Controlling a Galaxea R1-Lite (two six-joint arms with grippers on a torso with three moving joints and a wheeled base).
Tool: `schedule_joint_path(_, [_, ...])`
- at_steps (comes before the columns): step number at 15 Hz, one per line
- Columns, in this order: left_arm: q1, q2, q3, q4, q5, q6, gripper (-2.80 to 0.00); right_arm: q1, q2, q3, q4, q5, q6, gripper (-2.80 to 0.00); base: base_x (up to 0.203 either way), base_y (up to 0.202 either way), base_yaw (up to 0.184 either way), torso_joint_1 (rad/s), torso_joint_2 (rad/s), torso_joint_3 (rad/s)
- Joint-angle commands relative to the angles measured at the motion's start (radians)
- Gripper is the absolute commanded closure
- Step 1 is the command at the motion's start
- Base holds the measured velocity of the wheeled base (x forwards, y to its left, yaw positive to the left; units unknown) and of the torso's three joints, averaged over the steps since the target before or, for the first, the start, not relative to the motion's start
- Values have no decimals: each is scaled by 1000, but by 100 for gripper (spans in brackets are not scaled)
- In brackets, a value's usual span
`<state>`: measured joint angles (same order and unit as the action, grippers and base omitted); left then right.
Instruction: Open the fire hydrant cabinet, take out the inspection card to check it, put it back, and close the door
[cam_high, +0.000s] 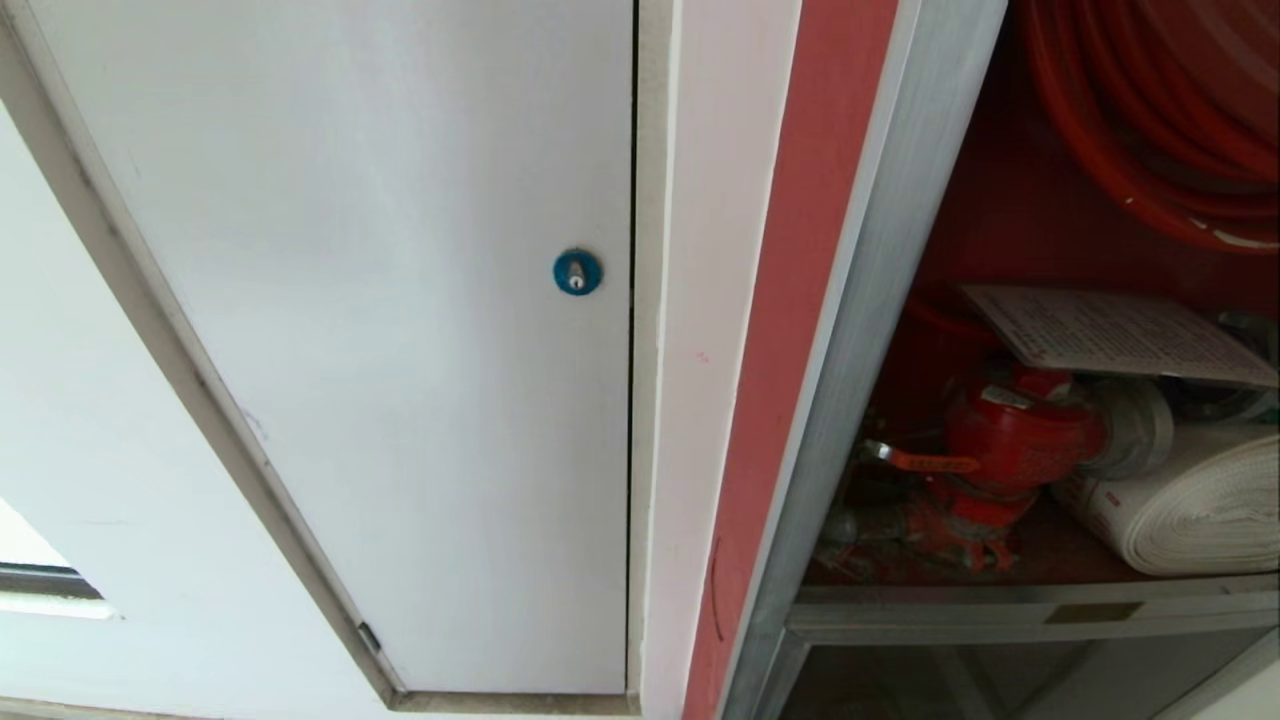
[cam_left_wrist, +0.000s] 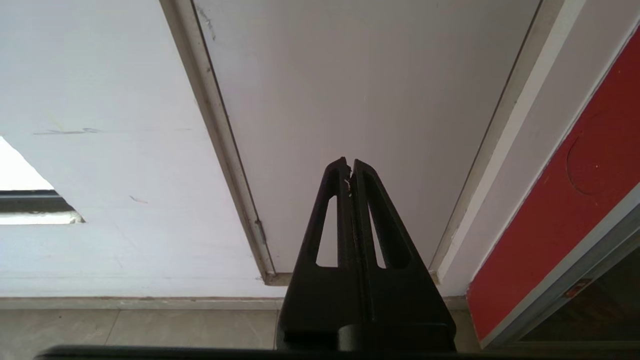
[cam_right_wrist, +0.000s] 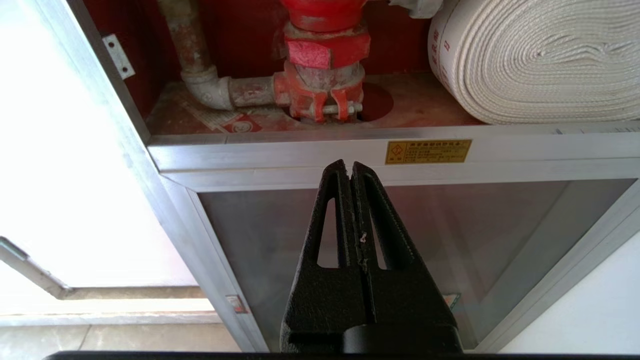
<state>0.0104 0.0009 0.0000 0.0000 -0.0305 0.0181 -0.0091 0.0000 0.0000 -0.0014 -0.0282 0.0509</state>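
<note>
The fire hydrant cabinet (cam_high: 860, 330) stands open at the right of the head view. Its red-lined upper bay shows a red hose reel (cam_high: 1150, 110), a red valve (cam_high: 1010, 430) and a white flat hose roll (cam_high: 1190, 500). The inspection card (cam_high: 1110, 335) lies flat on top of the valve, print up. The door is out of view. My right gripper (cam_right_wrist: 349, 169) is shut and empty, just below the cabinet's shelf rail (cam_right_wrist: 300, 152). My left gripper (cam_left_wrist: 350, 167) is shut and empty, facing the white panel. Neither arm shows in the head view.
A plain white panel (cam_high: 380, 350) with a small blue round lock (cam_high: 577, 272) fills the left, beside a red strip (cam_high: 800, 300). Below the shelf, which bears a yellow label (cam_right_wrist: 428, 151), is a shorter dark glass panel (cam_right_wrist: 475, 235). Beige floor tiles (cam_left_wrist: 150, 330) lie underneath.
</note>
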Motion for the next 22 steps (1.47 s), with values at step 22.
schedule_joint_path(22, [0, 1, 0, 0, 0, -1, 0, 0, 0, 0, 0, 1, 1, 0, -192, 0, 1, 2, 3, 3])
